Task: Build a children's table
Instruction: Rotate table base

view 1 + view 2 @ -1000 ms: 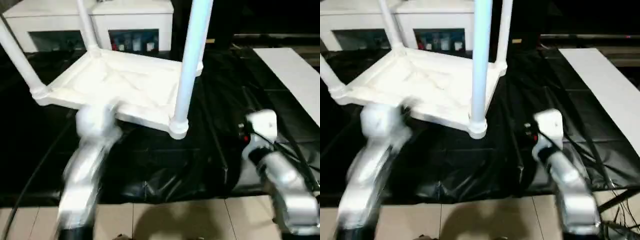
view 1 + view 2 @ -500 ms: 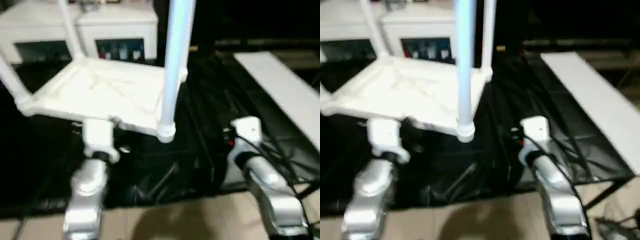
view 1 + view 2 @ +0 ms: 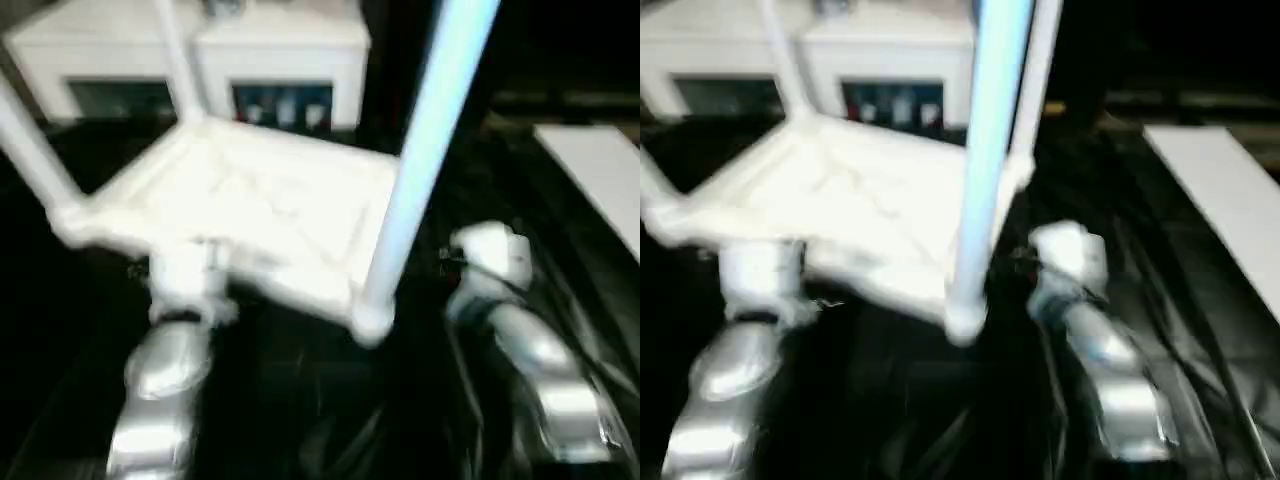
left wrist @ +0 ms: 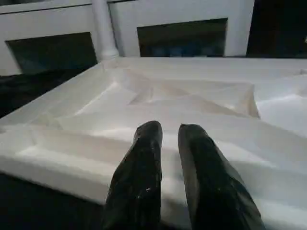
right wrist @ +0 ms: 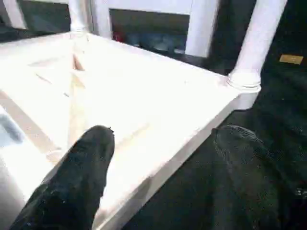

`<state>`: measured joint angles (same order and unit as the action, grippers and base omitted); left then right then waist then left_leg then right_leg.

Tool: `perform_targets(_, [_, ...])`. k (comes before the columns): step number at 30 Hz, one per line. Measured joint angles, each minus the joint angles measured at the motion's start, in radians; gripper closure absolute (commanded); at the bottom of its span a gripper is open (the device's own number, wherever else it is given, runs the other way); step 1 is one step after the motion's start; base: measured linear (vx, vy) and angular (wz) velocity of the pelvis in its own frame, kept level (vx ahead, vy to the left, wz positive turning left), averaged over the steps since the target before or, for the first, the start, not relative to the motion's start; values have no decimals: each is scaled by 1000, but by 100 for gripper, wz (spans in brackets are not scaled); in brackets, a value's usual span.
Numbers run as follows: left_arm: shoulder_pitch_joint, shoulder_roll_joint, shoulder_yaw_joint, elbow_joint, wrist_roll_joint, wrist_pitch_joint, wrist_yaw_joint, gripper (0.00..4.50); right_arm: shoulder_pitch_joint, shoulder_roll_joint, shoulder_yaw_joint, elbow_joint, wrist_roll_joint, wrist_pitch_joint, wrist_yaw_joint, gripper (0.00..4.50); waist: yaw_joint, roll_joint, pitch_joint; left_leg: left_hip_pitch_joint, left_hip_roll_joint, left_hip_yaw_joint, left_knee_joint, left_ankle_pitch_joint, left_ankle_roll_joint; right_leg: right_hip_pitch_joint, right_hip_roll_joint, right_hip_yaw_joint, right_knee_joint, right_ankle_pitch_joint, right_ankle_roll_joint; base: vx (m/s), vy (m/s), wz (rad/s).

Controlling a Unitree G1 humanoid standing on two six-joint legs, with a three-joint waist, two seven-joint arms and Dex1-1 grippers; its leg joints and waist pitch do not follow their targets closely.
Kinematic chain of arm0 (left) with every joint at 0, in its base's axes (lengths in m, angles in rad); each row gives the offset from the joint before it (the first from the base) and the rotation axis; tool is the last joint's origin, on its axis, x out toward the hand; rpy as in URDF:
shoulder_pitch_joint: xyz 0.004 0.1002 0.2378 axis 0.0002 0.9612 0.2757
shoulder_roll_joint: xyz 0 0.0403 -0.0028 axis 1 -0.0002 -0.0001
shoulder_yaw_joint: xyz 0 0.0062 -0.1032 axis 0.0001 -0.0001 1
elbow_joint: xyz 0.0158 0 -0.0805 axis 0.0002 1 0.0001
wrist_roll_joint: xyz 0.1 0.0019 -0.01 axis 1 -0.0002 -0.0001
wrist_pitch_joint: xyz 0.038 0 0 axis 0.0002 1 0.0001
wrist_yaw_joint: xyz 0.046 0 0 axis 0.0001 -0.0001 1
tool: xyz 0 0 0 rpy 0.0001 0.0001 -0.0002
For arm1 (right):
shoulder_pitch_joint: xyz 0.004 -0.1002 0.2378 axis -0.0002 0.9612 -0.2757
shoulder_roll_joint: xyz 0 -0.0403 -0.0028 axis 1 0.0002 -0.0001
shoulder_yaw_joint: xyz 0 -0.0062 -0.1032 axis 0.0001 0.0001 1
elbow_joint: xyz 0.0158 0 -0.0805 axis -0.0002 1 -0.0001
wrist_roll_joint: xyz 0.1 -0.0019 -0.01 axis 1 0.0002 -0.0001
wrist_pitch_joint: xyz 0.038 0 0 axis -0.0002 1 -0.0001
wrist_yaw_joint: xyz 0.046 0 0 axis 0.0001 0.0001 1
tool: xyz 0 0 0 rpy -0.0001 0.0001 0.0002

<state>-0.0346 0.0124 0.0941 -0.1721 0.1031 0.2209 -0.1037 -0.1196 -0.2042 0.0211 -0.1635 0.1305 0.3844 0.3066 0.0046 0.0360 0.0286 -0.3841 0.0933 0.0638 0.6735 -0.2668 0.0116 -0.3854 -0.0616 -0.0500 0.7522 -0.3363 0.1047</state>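
The children's table lies upside down: its white tabletop (image 3: 240, 200) shows the ribbed underside, and white legs stand up from the corner sockets. One leg (image 3: 420, 170) rises at the near right corner, others at the left (image 3: 30, 150) and back (image 3: 175, 60). My left gripper (image 4: 165, 129) is over the tabletop's near rim (image 4: 72, 163), its black fingers (image 4: 144, 158) almost together with nothing seen between them. My right gripper (image 5: 165, 136) stands open at the tabletop's right edge (image 5: 192, 143), one finger (image 5: 81, 177) over the underside, the other beside the edge.
A white glass-door cabinet (image 3: 280, 60) stands right behind the tabletop. A white board (image 3: 600, 170) lies at the far right. The black cover of the work table (image 3: 300, 420) is wrinkled in front, and cables run along my right forearm (image 3: 540, 370).
The camera has shifted. My left arm, blurred in motion a second ago, is still moving at the near rim. My right wrist is closer to the near right leg.
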Motion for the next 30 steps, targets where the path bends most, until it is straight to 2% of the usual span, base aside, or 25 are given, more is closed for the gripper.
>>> perform_targets(1, [-3,0,-7,-1,0,0,-1,365,12,-5,-7,2,2,0,4,74,2,-16,0,8,-15,15,2,0,-4,-32,-9,25,-51,53,-3,-237,-4,11])
perform_targets(2, [-10,7,-13,1,0,-2,-6,365,20,-13,-12,4,1,-4,7,74,4,-42,3,13,-37,36,4,-3,-5,-52,-28,48,-90,136,-64,-240,6,38])
perform_targets(3, [-16,10,-40,4,-2,-4,-29,365,39,-33,-21,13,-3,-6,7,74,9,-47,6,15,-36,53,2,-5,0,-55,-30,69,-88,139,-55,-240,6,38])
perform_targets(4, [-19,18,-61,4,-6,-11,-49,365,40,-37,-25,22,-8,-7,7,74,23,-46,7,16,-32,56,-5,-8,6,-56,-28,69,-94,143,-59,-82,-18,26])
perform_targets(5, [-19,31,-70,4,-18,-12,-77,347,39,-36,-31,22,-9,-7,6,74,29,-35,6,15,-26,55,-14,-7,3,-49,-24,63,-107,150,-65,0,0,0])
perform_targets(6, [-20,50,-75,5,-32,-12,-108,347,38,-30,-34,21,-9,-8,5,74,30,-35,6,17,-20,56,-22,1,-9,-43,-22,57,-118,154,-74,0,0,0])
perform_targets(8, [-33,102,-94,16,-66,-2,-202,332,35,-21,-32,21,-8,-20,2,74,30,-27,9,19,3,62,-21,5,-22,-28,-14,38,-145,170,-93,-74,-16,14])
perform_targets(10, [-57,154,-123,33,-85,12,-297,322,28,-28,-34,21,-6,-26,2,74,27,-22,14,22,13,75,-20,5,-23,-18,-14,36,-153,170,-94,-85,3,16])
perform_targets(12, [-89,196,-151,53,-94,32,-380,300,28,-39,-35,21,-5,-27,6,74,25,-19,19,28,19,87,-22,5,-23,-16,-15,38,-159,166,-88,-53,9,8])
perform_targets(15, [-181,294,-222,127,-109,56,-559,277,25,-64,-46,22,21,-27,48,74,22,-23,26,29,19,89,-24,4,-23,-13,-17,37,-164,164,-85,-92,10,5])
perform_targets(17, [-273,351,-274,221,-108,54,-696,256,26,-109,-52,21,49,-27,118,74,17,-24,27,27,19,88,-30,5,-23,-8,-17,35,-175,164,-85,-64,8,-9])
perform_targets(18, [-334,374,-295,279,-106,46,-753,245,26,-137,-51,19,61,-27,160,74,12,-24,27,24,19,89,-33,5,-23,-10,-17,35,-177,164,-85,0,0,0])
perform_targets(22, [-499,385,-334,439,-83,4,-854,233,34,-199,-38,16,77,-27,262,74,-4,-23,28,20,19,89,-33,8,-27,-13,-18,35,-177,164,-85,-13,0,0])
perform_targets(23, [-522,386,-342,465,-74,-11,-867,208,37,-211,-37,12,81,-27,279,74,-7,-23,28,20,19,89,-33,8,-27,-14,-18,35,-177,164,-85,0,0,0])
perform_targets(25, [-595,394,-389,573,-34,-39,-909,204,50,-261,-23,6,97,-27,339,74,-12,-23,28,19,19,89,-34,8,-27,-16,-18,34,-177,164,-85,0,0,0])
perform_targets(28, [-658,404,-442,696,3,-55,-971,168,75,-317,-20,-10,104,-27,404,74,-16,-23,28,18,20,88,-34,8,-27,-18,-18,33,-177,164,-85,0,0,0])
perform_targets(30, [-704,405,-491,792,41,-84,-1008,160,84,-351,-15,-11,103,-28,444,74,-16,-23,28,17,20,88,-34,8,-27,-18,-18,33,-177,164,-85,0,0,0])
